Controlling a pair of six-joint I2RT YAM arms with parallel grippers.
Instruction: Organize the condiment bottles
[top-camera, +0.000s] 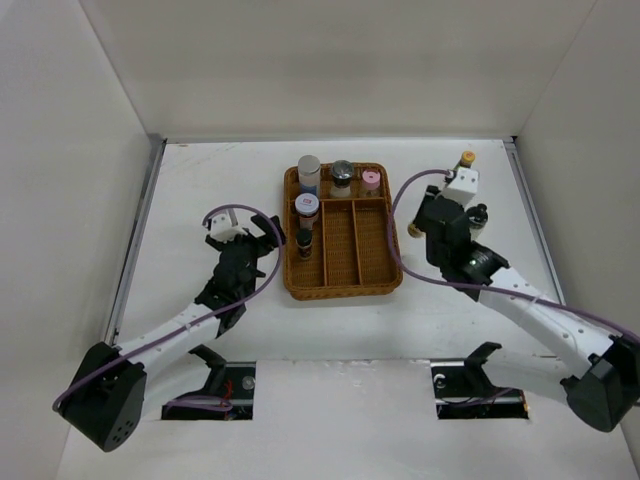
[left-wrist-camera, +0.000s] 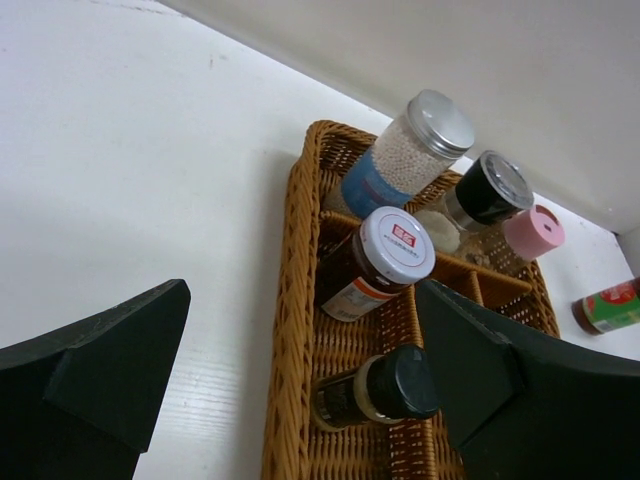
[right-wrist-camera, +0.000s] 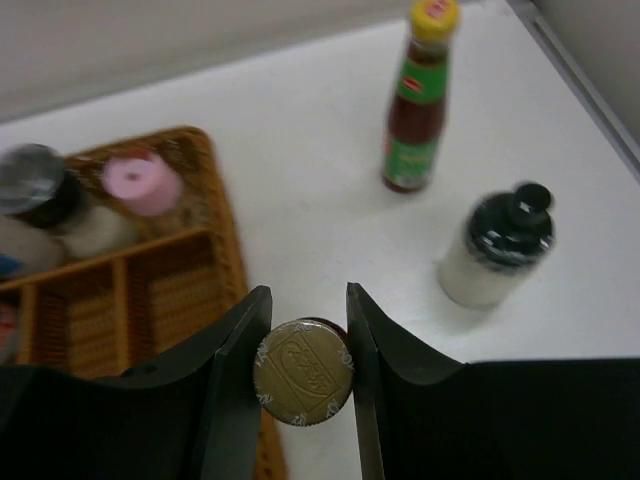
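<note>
Five bottles (left-wrist-camera: 395, 243) stand in the wicker tray (top-camera: 345, 288) by the table's far edge. The right claw (right-wrist-camera: 303, 335) squeezes a gold-capped jar (right-wrist-camera: 302, 375) beside the tray, clear of it. The left claw (top-camera: 245, 233) gapes empty.

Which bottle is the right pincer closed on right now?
The gold-capped jar, clamped in the right pincer. The green sauce bottle and black-capped white bottle stand free on the table; the rest are in the tray.
</note>
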